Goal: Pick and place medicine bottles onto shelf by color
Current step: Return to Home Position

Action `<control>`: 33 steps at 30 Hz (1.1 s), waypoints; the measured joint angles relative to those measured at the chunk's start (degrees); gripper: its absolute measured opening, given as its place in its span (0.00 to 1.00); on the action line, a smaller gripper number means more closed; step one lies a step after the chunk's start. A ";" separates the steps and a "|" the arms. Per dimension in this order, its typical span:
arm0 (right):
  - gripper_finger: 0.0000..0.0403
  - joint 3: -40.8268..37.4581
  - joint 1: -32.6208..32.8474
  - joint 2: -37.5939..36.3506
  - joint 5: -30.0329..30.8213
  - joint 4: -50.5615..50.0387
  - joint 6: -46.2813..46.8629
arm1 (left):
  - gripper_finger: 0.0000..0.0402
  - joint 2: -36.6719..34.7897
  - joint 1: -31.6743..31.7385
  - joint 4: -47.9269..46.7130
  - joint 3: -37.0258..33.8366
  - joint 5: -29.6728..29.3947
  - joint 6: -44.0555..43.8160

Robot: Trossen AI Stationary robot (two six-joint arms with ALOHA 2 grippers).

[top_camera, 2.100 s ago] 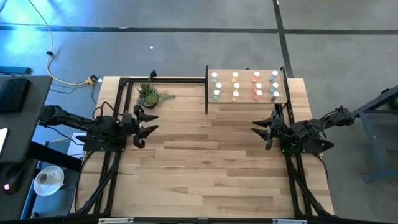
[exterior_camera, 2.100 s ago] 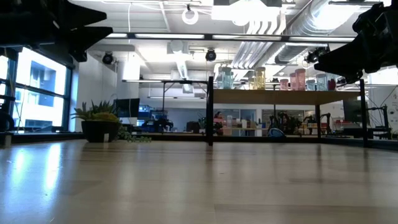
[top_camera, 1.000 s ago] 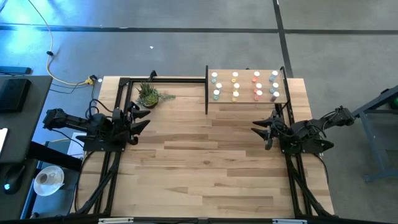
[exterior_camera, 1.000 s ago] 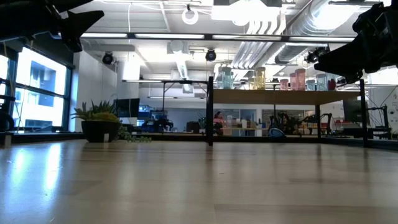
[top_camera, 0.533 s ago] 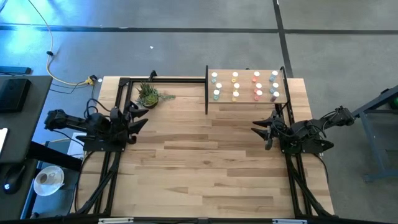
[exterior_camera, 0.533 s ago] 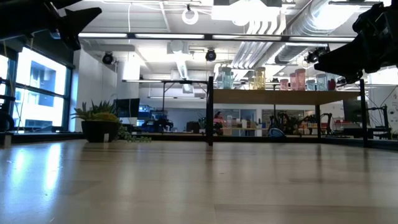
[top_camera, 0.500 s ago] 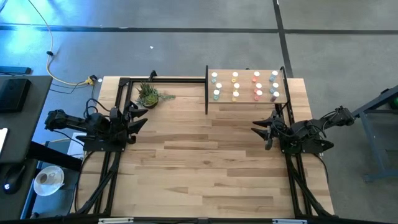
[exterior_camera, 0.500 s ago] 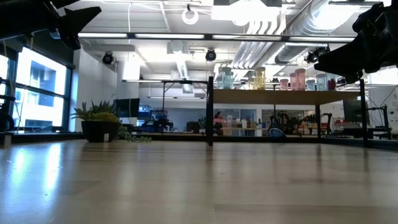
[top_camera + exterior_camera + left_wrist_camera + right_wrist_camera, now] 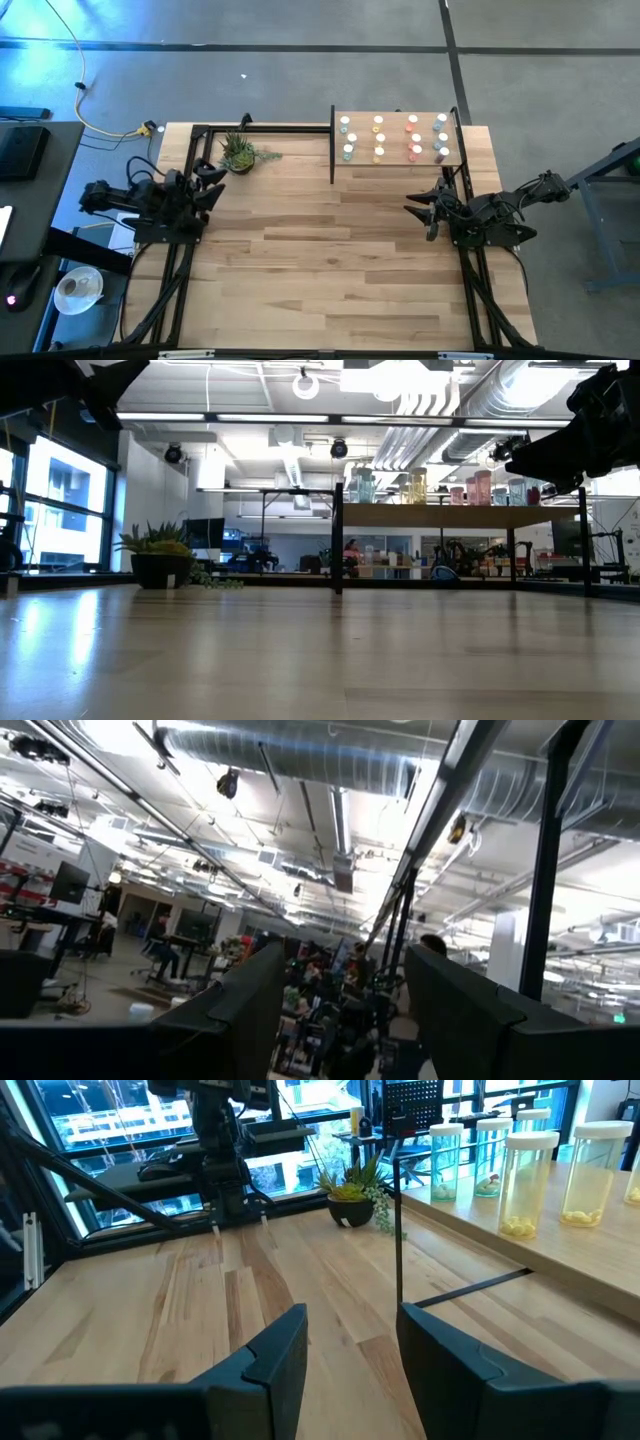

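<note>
- Left gripper [image 9: 212, 180] is held at the 9 o'clock edge of the tabletop [image 9: 320, 260], tipped upward; the room and its ceiling are seen past its fingers in the left wrist view. Jaws are parted to a moderate gap, with nothing between them.
- Right gripper [image 9: 425, 196] is parked at the 3 o'clock side. Jaws are likewise spread and nothing is held.
- Medicine bottles [image 9: 381, 138]: twelve are counted, all standing on the shelf [image 9: 396, 145] at the table's 1 o'clock corner. Four colour columns, three deep, are read from 9 to 3 o'clock: teal, yellow, orange-red, blue. No bottle is seen on the tabletop.
- Key relation: the shelf's long axis runs 9–3 o'clock and each colour column runs 12–6.
- From the right gripper the shelf lies at about 11 o'clock, near. From the left gripper it lies between 2 and 3 o'clock, well apart. The right arm is judged the nearer one.
- The potted plant [image 9: 240, 152] sits at roughly 1 o'clock from the left gripper, just beside it.
- Judgement: sorting looks finished and no pick is called for. Only a pull-back to rest is left. For the left arm that is expected toward 9 o'clock, away from the shelf, with the plant the only thing to be cleared.
</note>
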 joint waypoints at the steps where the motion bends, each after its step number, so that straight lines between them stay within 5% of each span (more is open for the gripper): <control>1: 0.36 0.00 0.00 0.00 0.00 0.02 0.02 | 0.49 -0.43 0.00 -0.01 0.00 0.01 0.00; 33: 0.36 -0.01 0.00 -0.01 0.00 0.02 0.02 | 0.49 -0.60 0.00 -0.02 -0.02 0.02 0.00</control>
